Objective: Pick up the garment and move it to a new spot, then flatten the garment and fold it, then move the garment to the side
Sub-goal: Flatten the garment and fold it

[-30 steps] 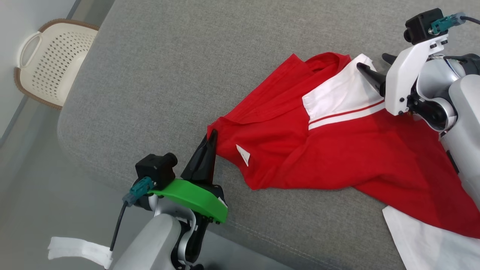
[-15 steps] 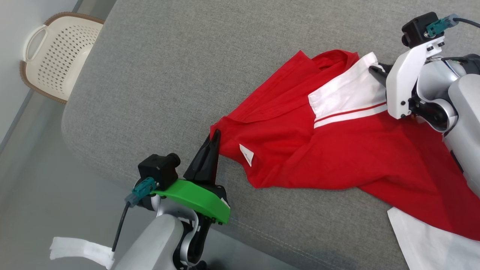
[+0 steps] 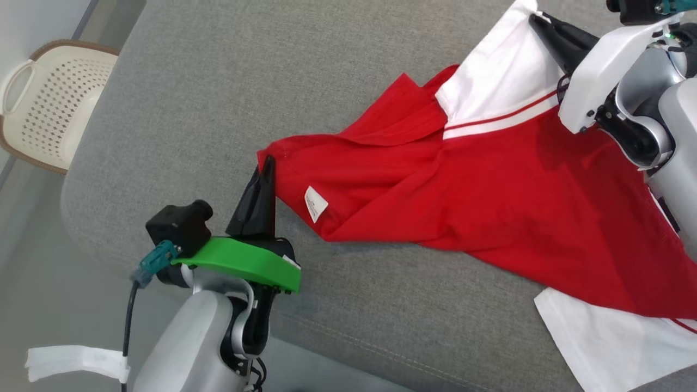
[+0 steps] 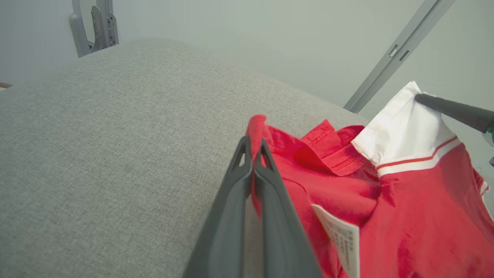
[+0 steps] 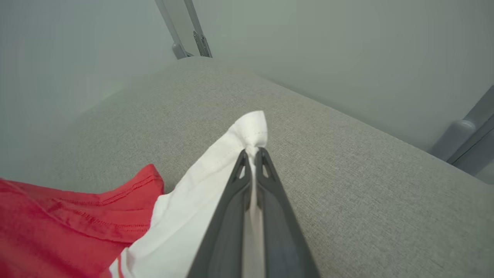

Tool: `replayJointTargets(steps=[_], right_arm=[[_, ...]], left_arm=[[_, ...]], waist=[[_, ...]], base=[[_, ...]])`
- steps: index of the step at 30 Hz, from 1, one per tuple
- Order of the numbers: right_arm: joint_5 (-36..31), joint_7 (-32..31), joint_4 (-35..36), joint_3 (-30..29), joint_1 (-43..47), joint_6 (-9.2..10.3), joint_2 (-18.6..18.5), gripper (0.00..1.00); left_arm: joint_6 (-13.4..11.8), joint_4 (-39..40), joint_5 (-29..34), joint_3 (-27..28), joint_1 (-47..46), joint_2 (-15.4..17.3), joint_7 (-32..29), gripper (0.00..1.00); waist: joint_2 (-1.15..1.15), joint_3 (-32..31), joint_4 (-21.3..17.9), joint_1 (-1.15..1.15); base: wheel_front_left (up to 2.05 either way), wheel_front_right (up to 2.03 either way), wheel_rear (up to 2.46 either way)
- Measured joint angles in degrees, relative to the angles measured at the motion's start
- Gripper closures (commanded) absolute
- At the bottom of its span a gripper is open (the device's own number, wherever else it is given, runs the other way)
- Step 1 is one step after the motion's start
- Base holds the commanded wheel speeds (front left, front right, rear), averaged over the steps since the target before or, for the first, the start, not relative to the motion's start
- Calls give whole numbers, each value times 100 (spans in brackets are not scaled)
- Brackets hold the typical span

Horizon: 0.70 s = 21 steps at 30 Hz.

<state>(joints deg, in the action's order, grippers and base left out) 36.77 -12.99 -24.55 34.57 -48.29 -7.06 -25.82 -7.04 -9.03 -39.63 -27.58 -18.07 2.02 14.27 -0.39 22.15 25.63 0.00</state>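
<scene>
The garment (image 3: pixel 490 201) is a red shirt with white sleeves, spread crumpled over a grey cushioned surface (image 3: pixel 272 81). My left gripper (image 3: pixel 267 163) is shut on a red corner of the garment (image 4: pixel 278 154), near its white label (image 3: pixel 315 203). My right gripper (image 3: pixel 536 19) is shut on the edge of a white sleeve (image 5: pixel 251 131) and holds that sleeve up off the cushion. The right gripper's dark finger (image 4: pixel 455 110) also appears at the right of the left wrist view. A second white sleeve (image 3: pixel 615 337) lies flat at the lower right.
A cream perforated basket (image 3: pixel 43 114) stands on the floor past the cushion's left edge. A white strip (image 3: pixel 71 362) hangs off my left forearm. Bare grey cushion stretches to the upper left of the garment. Grey metal frame posts (image 5: pixel 189 34) rise behind the cushion.
My right gripper has closed on the white sleeve and lifted it upward. The garment is pulled tauter between both grippers. The head camera has shifted, so the whole scene sits differently.
</scene>
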Motion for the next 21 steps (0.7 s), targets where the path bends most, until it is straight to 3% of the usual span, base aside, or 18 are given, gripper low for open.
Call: replayJointTargets(steps=[7,8,16,21], right_arm=[[70,1271,466,-179,104,-1,-96,100],[102,1679,572,-356,229,-2,-90,100],[99,3078,1021,-845,1224,67,-41,100],[99,2900,1523,-1042,1878,277,180,100]], left_arm=[[0,256,67,480,-110,-10,13,100],[-1,342,102,648,-131,-10,15,100],[-5,634,263,1065,-180,-13,16,100],[-5,834,263,1272,-22,13,16,100]], waist=[[0,-195,-359,0],[0,-267,-481,0],[0,-672,-981,0],[0,-994,-1307,0]], base=[[0,0,0],[0,0,0],[0,0,0],[0,0,0]])
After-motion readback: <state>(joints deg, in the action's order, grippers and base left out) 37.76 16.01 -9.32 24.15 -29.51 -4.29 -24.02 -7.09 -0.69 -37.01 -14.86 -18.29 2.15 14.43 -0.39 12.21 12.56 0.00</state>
